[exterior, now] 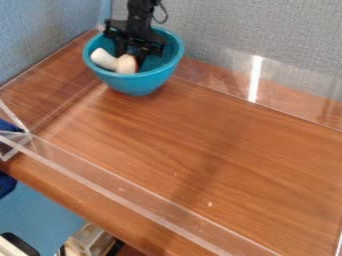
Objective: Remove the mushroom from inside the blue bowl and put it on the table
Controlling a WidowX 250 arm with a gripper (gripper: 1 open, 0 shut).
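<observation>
Gripper [127, 50], black, over and partly within the blue bowl [135, 80]; fingers at the mushroom [118, 63], grip impossible to confirm. Mushroom: inside bowl. Reach: apparently done. Outstanding: removal, placing on the table [201, 145].

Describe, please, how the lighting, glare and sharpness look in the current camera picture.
In the camera view, a bright vertical glare streak shows on the clear wall at the back; a soft, faint shadow crosses the middle of the table; the gripper is dark and low in detail inside the blue bowl, so its fingertips are hard to make out.
</observation>
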